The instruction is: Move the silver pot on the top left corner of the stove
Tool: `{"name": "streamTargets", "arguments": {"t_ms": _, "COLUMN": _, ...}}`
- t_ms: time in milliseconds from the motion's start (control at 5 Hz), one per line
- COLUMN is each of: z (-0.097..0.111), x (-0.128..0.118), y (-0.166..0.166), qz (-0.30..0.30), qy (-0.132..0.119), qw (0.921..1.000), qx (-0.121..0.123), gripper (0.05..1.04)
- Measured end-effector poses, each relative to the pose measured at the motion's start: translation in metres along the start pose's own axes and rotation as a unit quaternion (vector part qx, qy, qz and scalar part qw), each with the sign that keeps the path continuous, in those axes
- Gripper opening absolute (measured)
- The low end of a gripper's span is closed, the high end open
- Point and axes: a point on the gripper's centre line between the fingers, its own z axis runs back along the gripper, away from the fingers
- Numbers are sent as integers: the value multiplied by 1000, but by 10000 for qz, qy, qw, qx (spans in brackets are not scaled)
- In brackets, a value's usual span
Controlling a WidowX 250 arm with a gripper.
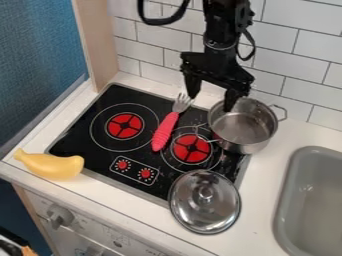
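The black gripper (pixel 211 102) hangs open at the stove's back edge, its two fingers spread wide. One fingertip is over the far-left inside of the silver pot's opening, by the rim; the other is to the left, outside the pot, close to the fork's tines. The silver pot (pixel 248 146) stands upright and without its lid at the back right of the black stove (pixel 100 120), partly over the stove's right edge. Its two handles point right and lower left. The stove's far-left corner holds no pot.
A fork with a pink-red handle (pixel 165 131) lies between the two red burners. The silver lid (pixel 204 202) rests at the stove's front right corner. A yellow banana-like toy (pixel 52 165) is at the front left. A grey sink (pixel 292 200) is at right; a tiled wall stands behind.
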Motion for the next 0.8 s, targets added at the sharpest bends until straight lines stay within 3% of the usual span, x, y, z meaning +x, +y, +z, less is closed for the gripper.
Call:
{"name": "streamTargets", "arguments": {"t_ms": 400, "z": -33, "x": 0, "y": -7, "qz": -133, "qy": 328, "qw": 9988, "qx": -350, "gripper": 997}}
{"name": "streamTargets", "arguments": {"t_ms": 600, "z": -49, "x": -3, "y": -7, "qz": -172, "qy": 582, "qw": 9973, "qx": -411, "gripper": 955}}
{"name": "streamTargets", "arguments": {"t_ms": 800, "z": -49, "x": -3, "y": -9, "qz": -179, "qy": 590, "qw": 9970, "qx": -468, "gripper": 673}}
